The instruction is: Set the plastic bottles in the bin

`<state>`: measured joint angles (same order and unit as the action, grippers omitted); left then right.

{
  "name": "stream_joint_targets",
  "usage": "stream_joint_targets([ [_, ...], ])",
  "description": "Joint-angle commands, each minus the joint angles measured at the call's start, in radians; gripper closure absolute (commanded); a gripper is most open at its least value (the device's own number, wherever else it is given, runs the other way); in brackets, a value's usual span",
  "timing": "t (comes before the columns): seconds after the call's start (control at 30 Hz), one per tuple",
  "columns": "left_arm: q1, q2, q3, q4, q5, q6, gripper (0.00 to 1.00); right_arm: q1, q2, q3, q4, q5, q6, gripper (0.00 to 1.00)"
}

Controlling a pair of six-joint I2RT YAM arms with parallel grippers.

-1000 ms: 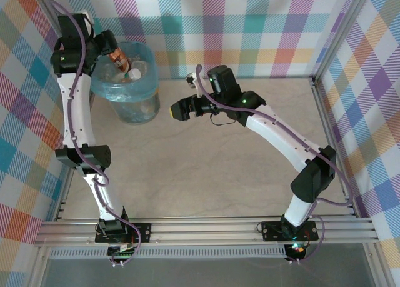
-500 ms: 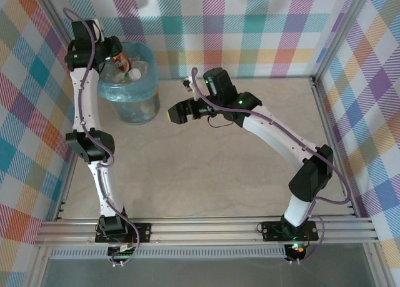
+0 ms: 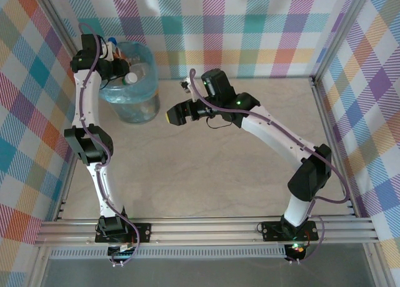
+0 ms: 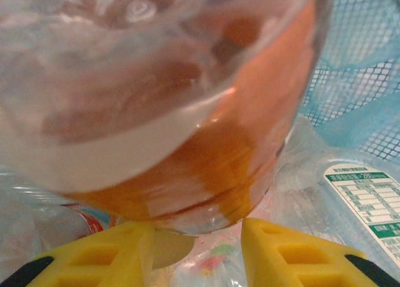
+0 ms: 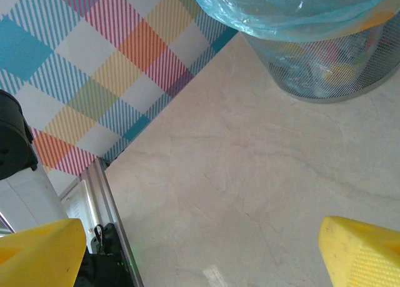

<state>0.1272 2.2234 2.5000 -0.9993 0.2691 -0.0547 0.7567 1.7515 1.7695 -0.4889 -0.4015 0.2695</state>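
Note:
My left gripper (image 3: 117, 67) reaches down into the round bin (image 3: 147, 92), which is lined with a light-blue bag. In the left wrist view the yellow fingertips (image 4: 106, 249) are part open and empty below a clear plastic bottle (image 4: 206, 143) with an orange-brown label, which looms close to the camera. Under it lie other bottles (image 4: 356, 193) in the bin, one with a white printed label. A white cap (image 3: 129, 79) shows inside the bin from above. My right gripper (image 3: 170, 116) hovers open and empty just right of the bin (image 5: 325, 68), its jaws spread wide (image 5: 201, 243).
The bin stands in the table's back left corner, close to the plaid walls (image 3: 250, 24). An aluminium frame rail (image 5: 109, 212) runs along the table edge by the wall. Bare beige tabletop (image 3: 212, 181) stretches across the middle and right.
The left arm has swung its gripper from the bin's left rim forward and down into the bin. The right gripper has drifted slightly left toward the bin.

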Motion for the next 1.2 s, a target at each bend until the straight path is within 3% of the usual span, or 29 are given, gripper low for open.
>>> stream_joint_targets([
  [0.0, 0.003, -0.044, 0.053, -0.056, 0.014, 0.021, 0.58, 0.009, 0.010, 0.015, -0.003, -0.020, -0.006, 0.04],
  [0.3, 0.011, -0.170, 0.158, 0.011, -0.100, -0.059, 0.49, 0.015, -0.003, 0.018, -0.010, -0.009, -0.010, 0.04],
  [0.43, -0.013, -0.269, 0.046, 0.007, 0.001, -0.042, 0.51, 0.015, -0.004, 0.012, -0.008, -0.005, -0.014, 0.05],
  [0.6, -0.109, -0.362, -0.157, -0.003, -0.045, 0.051, 0.52, 0.018, 0.000, 0.010, -0.005, -0.008, -0.010, 0.05],
  [0.9, -0.127, -0.322, -0.333, -0.010, -0.214, 0.076, 0.57, 0.026, -0.021, -0.018, -0.005, -0.005, -0.010, 0.04],
  [1.07, -0.116, -0.259, -0.314, -0.045, -0.204, 0.063, 0.66, 0.029, -0.037, -0.031, -0.012, 0.004, -0.010, 0.05],
  [1.17, -0.109, -0.246, -0.288, -0.055, -0.181, 0.042, 0.65, 0.031, -0.048, -0.039, -0.010, 0.012, -0.009, 0.05],
])
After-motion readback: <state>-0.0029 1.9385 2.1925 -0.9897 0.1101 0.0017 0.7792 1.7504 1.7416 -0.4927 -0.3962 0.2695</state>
